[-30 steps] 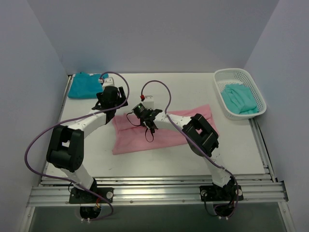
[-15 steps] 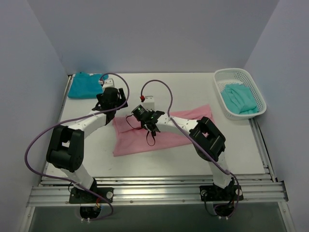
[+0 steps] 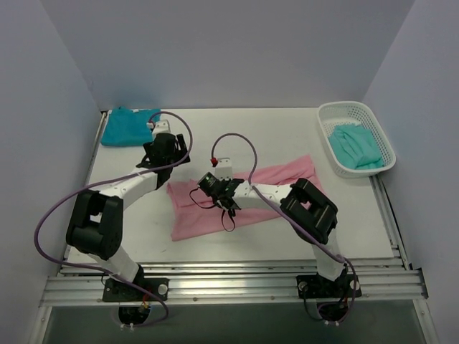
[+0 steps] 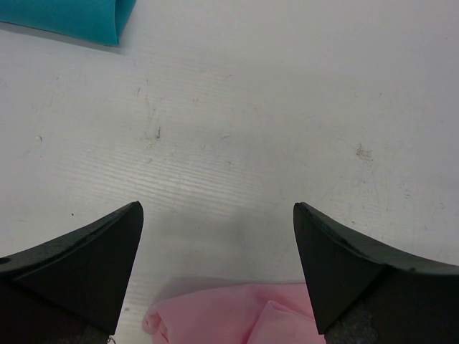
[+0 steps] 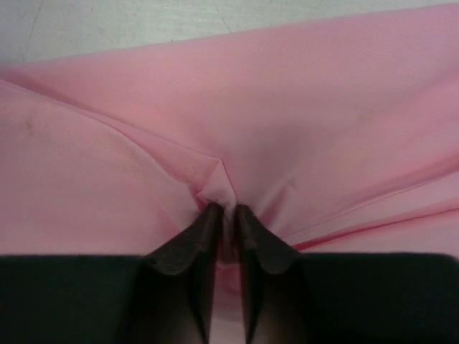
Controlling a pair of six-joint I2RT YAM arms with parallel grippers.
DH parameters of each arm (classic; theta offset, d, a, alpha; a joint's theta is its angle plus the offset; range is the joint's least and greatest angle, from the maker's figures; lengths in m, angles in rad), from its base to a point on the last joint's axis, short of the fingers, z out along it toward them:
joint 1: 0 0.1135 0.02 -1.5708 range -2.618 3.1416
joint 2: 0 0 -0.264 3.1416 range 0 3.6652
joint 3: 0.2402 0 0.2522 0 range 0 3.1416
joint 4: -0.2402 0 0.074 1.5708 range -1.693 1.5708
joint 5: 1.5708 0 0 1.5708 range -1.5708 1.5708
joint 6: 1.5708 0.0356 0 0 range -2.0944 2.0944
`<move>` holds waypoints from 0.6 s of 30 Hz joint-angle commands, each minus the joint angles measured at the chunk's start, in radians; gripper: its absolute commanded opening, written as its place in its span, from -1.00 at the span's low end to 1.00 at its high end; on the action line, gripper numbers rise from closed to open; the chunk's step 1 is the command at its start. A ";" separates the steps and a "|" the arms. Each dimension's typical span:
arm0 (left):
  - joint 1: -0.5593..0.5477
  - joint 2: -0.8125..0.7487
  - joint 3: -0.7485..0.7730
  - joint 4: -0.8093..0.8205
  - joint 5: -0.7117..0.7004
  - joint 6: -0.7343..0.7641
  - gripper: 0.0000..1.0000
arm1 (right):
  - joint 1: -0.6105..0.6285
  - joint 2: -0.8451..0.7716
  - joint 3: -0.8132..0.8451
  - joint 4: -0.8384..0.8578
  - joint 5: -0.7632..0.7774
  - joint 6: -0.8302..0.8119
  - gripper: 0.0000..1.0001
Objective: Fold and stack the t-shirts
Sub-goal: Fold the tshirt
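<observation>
The light pink t-shirt (image 3: 276,179) lies spread across the middle of the table. My right gripper (image 3: 228,203) is shut on a pinched ridge of it near its left half; in the right wrist view the gripper (image 5: 226,211) holds a fold of the pink cloth (image 5: 287,107) between its tips. My left gripper (image 3: 166,153) stands open just beyond the shirt's far left corner. Its wrist view shows the gripper (image 4: 219,229) over bare table with the pink t-shirt's edge (image 4: 229,319) below. A folded deep teal t-shirt (image 3: 128,126) (image 4: 72,18) lies at the back left.
A white mesh basket (image 3: 337,107) stands at the back right with the paler mint-teal t-shirt (image 3: 355,145) inside. Grey walls close in the table on three sides. A metal rail runs along the near edge by the arm bases.
My right gripper has moved toward the near edge with the pink cloth pinched, dragging the shirt's left part along. The left gripper has stayed open and barely shifted.
</observation>
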 commanded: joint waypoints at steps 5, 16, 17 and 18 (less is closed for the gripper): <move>-0.034 -0.075 -0.009 0.017 -0.037 -0.017 0.90 | 0.039 -0.083 -0.074 -0.025 0.051 0.047 0.31; -0.105 -0.286 -0.137 -0.009 0.000 -0.078 0.90 | 0.065 -0.155 -0.039 -0.083 0.134 0.024 0.71; -0.107 -0.289 -0.159 -0.012 0.006 -0.093 0.90 | 0.067 -0.175 -0.031 -0.096 0.154 0.019 0.72; -0.110 -0.292 -0.168 -0.016 0.014 -0.103 0.90 | 0.067 -0.186 -0.030 -0.102 0.161 0.013 0.73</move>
